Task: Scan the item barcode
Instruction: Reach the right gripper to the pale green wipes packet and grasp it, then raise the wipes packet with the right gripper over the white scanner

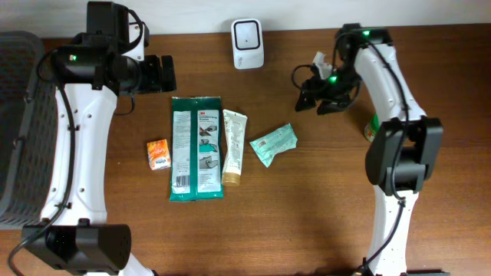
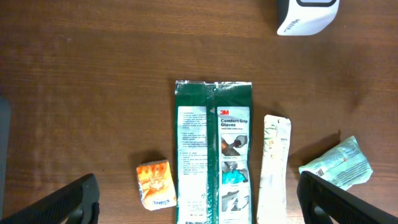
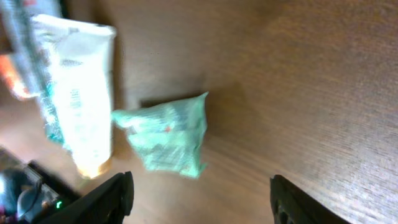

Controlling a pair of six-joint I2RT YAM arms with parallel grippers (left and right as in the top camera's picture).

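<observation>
On the bench [image 1: 322, 199], the pale green packet [image 1: 272, 144] lies flat beside the cream tube [image 1: 234, 147], below the white scanner [image 1: 248, 33]. Right end effector [image 3: 199, 202] hangs spread and empty above it; left end effector [image 2: 199, 208] is spread wide, holding nothing.

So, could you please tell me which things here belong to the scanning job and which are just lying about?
For the job: white scanner; teal packet, nearest the open right hand, so likely the item.
Lying about: green gloves pack; tube; orange packet; grey basket.
</observation>
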